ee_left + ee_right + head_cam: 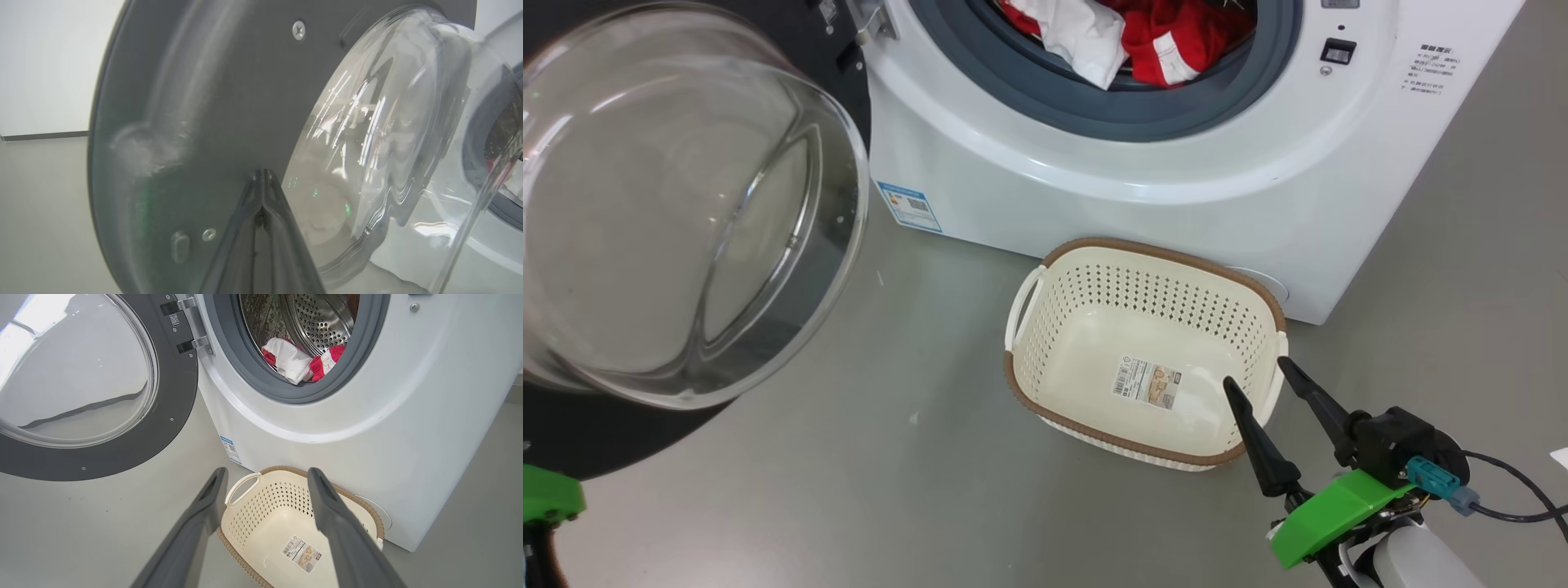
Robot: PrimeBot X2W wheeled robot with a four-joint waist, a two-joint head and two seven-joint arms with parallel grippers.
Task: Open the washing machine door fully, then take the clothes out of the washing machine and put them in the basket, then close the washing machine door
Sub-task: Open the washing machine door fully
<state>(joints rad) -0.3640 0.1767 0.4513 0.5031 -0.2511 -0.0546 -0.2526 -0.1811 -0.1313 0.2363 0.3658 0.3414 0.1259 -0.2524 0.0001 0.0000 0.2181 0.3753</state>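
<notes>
The washing machine door (678, 212) stands swung open at the left, its clear glass bowl bulging toward me and its black rim (175, 400) around it. Red and white clothes (1143, 37) lie in the steel drum (318, 318) of the white washing machine (1143, 204). The cream basket (1147, 351) sits on the floor in front of the machine, with nothing in it but a sticker. My right gripper (1254, 371) is open, its fingers over the basket's near right rim. My left gripper (263, 175) is shut, its tips against the door's inner dark face (229, 102).
Grey floor (890, 490) spreads around the machine and basket. A blue label (911, 204) is on the machine's lower front. A black cable (1511, 490) trails from my right wrist. A pale wall (45, 61) stands behind the open door.
</notes>
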